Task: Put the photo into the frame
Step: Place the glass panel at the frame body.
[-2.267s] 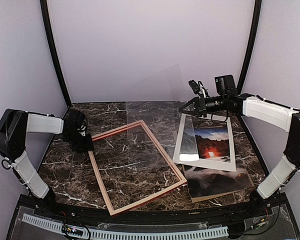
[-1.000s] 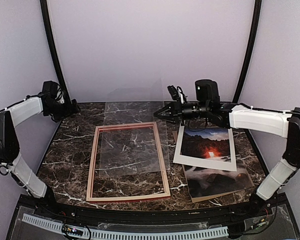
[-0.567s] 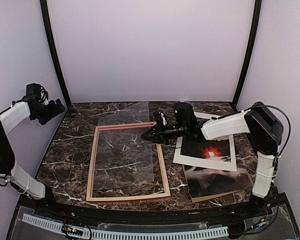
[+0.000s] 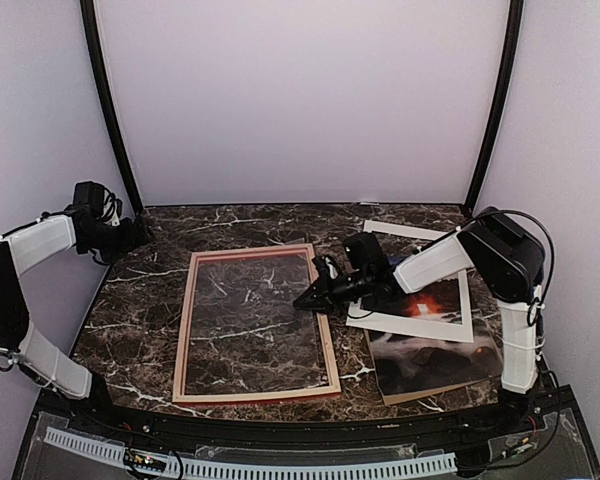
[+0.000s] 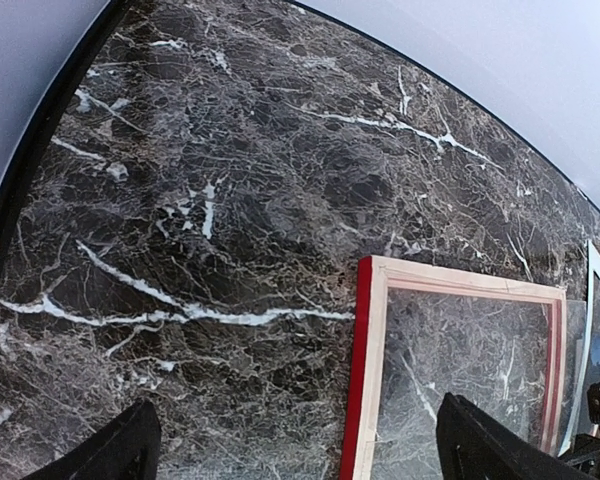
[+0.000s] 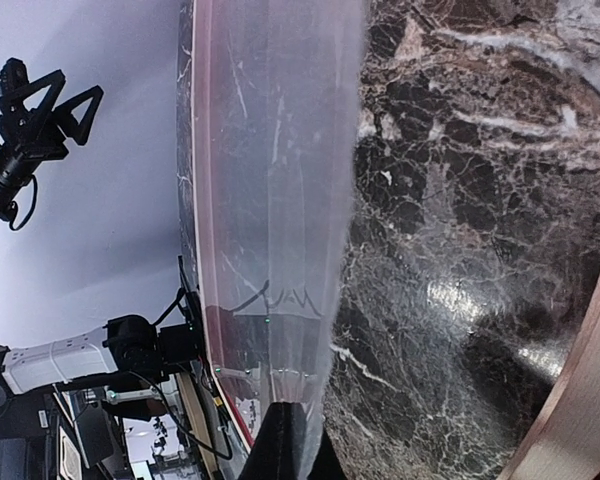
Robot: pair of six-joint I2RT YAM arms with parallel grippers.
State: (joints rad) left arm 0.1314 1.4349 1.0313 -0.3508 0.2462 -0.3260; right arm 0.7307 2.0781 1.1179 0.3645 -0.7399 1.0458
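Observation:
The frame [image 4: 184, 330] lies flat at centre left, pale wood back up; its red edge shows in the left wrist view [image 5: 360, 370]. A clear sheet [image 4: 250, 320] lies inside it. My right gripper [image 4: 306, 298] is shut on the sheet's right edge, just above the frame's right rail; in the right wrist view the fingertips [image 6: 285, 445] pinch the sheet [image 6: 270, 150]. To the right lies the photo [image 4: 430, 362], its upper part under a white mat [image 4: 380, 320]. My left gripper [image 4: 138, 233] hangs open at the far left, away from the frame, its fingers [image 5: 115, 455] empty.
A brown backing board [image 4: 420, 394] lies under the photo near the front right. Black posts [image 4: 108, 110] stand at both back corners against the pale walls. The right arm [image 4: 440, 258] reaches across the mat.
The right gripper has come down and forward, and the clear sheet, earlier tilted over the frame's far rail, now lies inside it. The left gripper has moved left and up.

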